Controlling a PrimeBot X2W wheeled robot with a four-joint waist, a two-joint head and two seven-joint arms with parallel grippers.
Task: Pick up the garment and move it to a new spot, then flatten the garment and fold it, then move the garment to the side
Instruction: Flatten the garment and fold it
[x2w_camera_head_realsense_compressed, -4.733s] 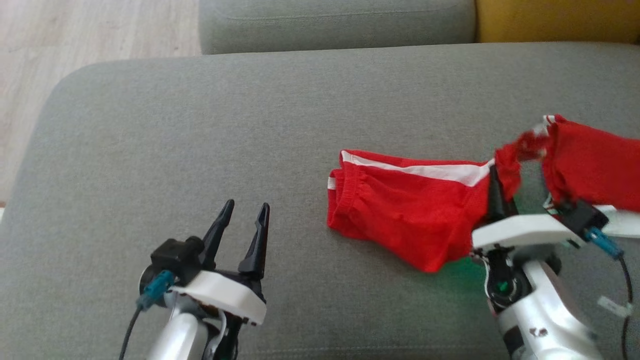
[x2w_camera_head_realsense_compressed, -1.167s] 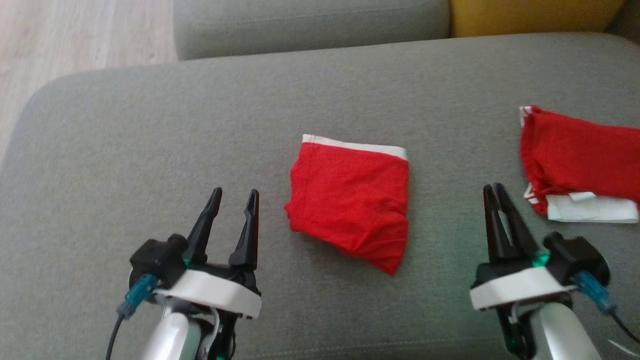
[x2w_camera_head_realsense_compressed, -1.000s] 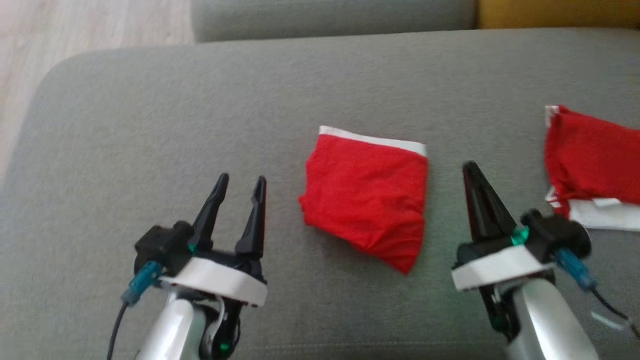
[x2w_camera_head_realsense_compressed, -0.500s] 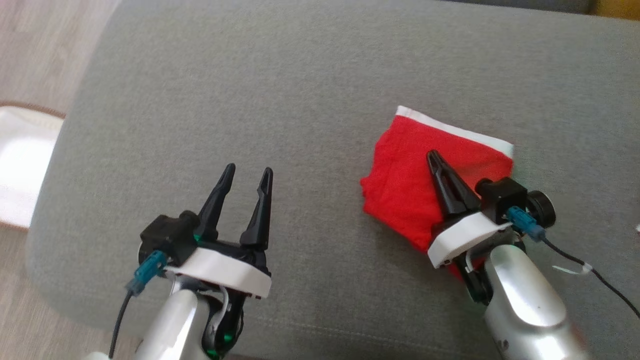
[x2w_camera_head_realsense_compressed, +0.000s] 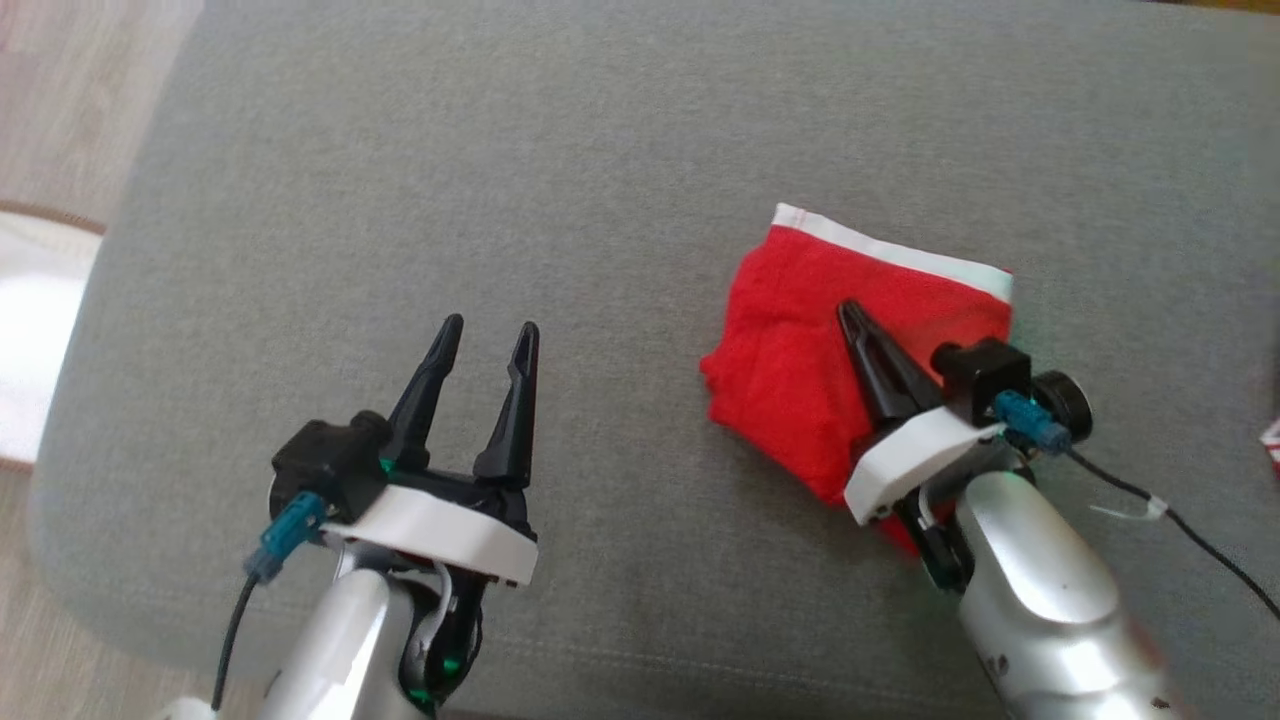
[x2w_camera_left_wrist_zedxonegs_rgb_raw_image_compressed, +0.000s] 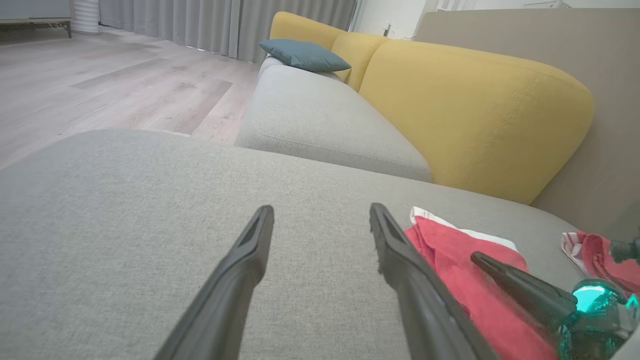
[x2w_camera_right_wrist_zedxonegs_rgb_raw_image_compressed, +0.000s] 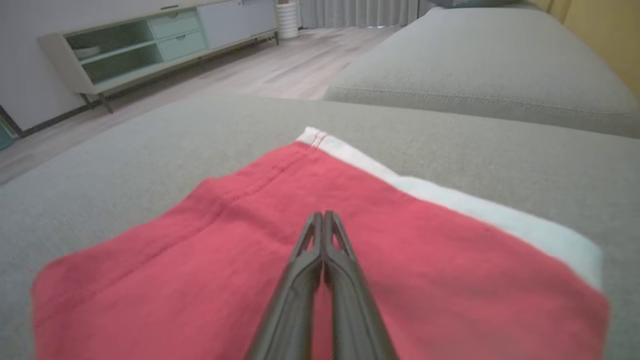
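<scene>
Right wrist view: right claw (x2w_camera_right_wrist_zedxonegs_rgb_raw_image_compressed: 324, 215) pressed closed, nothing gripped, above folded red garment (x2w_camera_right_wrist_zedxonegs_rgb_raw_image_compressed: 200, 240) — left claw (x2w_camera_head_realsense_compressed: 492, 326) spread, empty.

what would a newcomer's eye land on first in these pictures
The bright red folded garment, with a white band on its far edge, lying on the grey sofa cushion. Next, the right gripper, dark fingers closed together over the red cloth, while the left gripper hangs open above bare cushion. In the left wrist view a yellow backrest stands out behind.
</scene>
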